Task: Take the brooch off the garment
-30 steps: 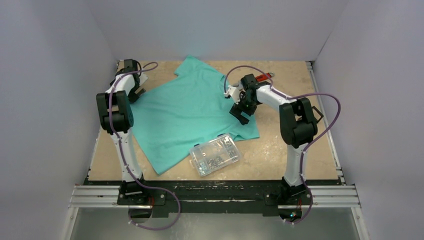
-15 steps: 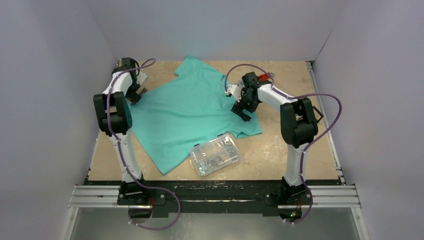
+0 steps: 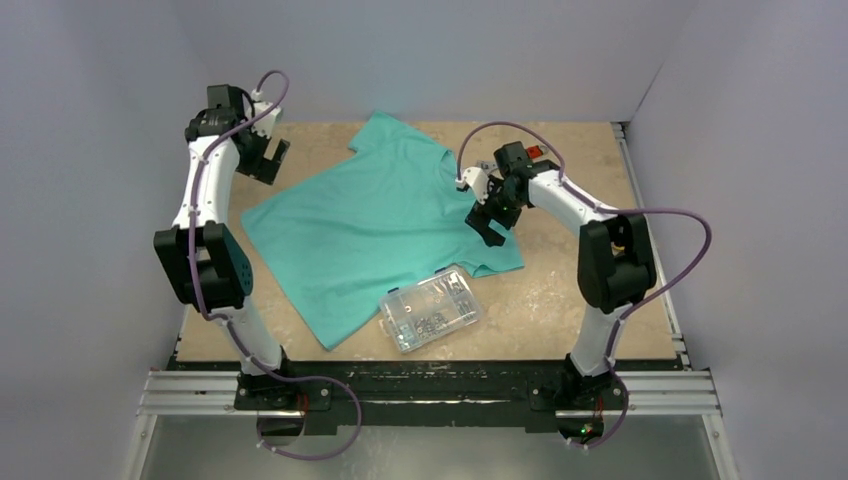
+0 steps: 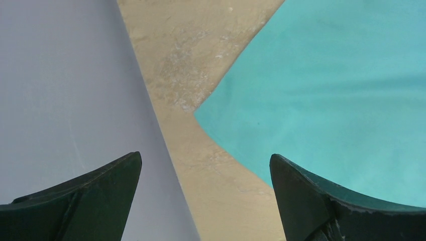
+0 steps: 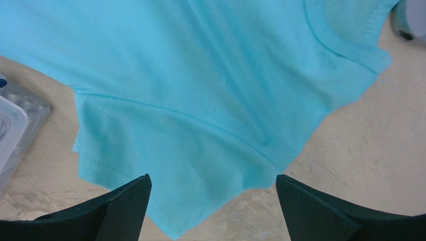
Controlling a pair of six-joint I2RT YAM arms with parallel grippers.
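the surface is a pale tan board, and most of its middle is covered by the garment, a teal t-shirt lying spread fairly flat, with its hem towards the near left and its neck towards the far right.

the left end effector is up near the far left corner, above bare board just beside the shirt's left edge. its fingers are spread wide with nothing between them. the right end effector hangs low over the right sleeve, also fully spread and empty, with seam and hem in plain sight between its fingers.

a clear box of small parts sits at the near edge of the shirt, partly on the fabric.

the brooch does not show in any view. no orange-yellow dot is on the visible cloth, so it may be hidden under the right arm, in a fold, or on the underside; i cannot tell which.

judging by this, the task is at the searching stage and nothing has been gripped. the next move calls for finding the pin first, likely by shifting a camera or lifting part of the fabric. then one end effector must hold the cloth down close beside the pin while the other closes finely on it alone.
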